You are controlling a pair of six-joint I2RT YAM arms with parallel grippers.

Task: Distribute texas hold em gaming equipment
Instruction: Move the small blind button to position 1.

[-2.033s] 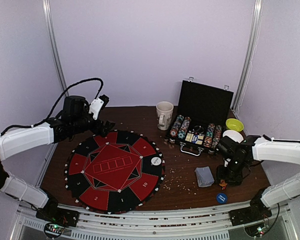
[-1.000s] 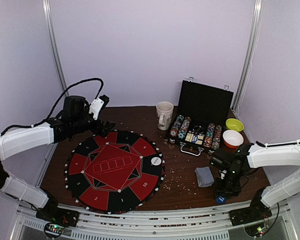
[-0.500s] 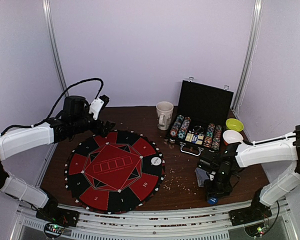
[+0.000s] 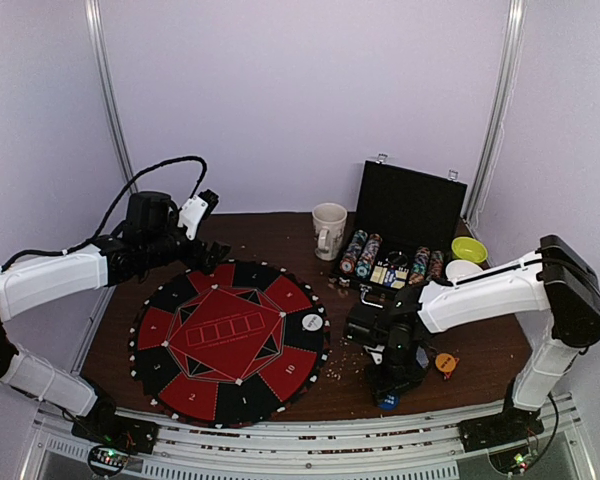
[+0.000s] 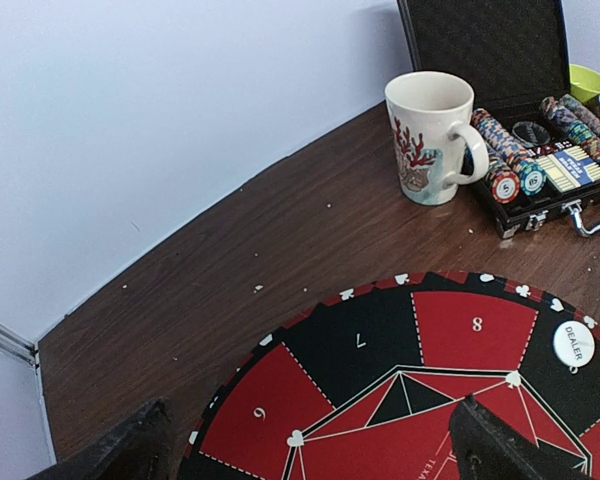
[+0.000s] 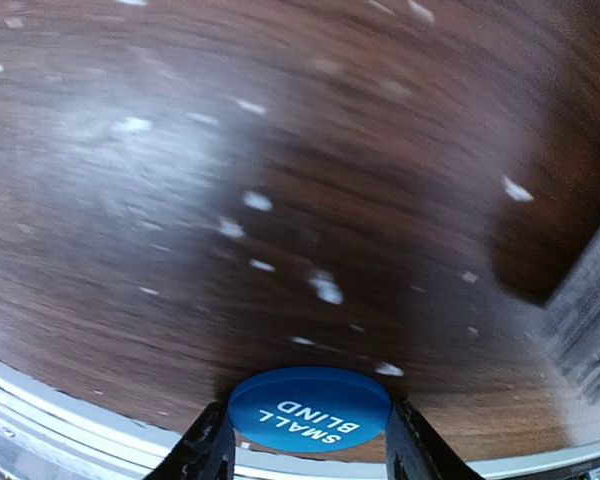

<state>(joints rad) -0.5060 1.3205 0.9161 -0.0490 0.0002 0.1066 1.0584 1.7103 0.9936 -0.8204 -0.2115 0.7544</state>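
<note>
"SMALL BLIND" stands in white capitals on the blue disc (image 6: 310,408). The white disc (image 5: 574,343) reads "DEALER" in dark letters. The round red-and-black mat (image 5: 440,330) carries white seat numbers; 6, 7 and 8 are legible in the left wrist view.

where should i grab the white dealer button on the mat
Probably by its rim, from straight above. The dealer button lies flat on the red and black mat, face up, so only its opposite edges offer a pinch.
</note>
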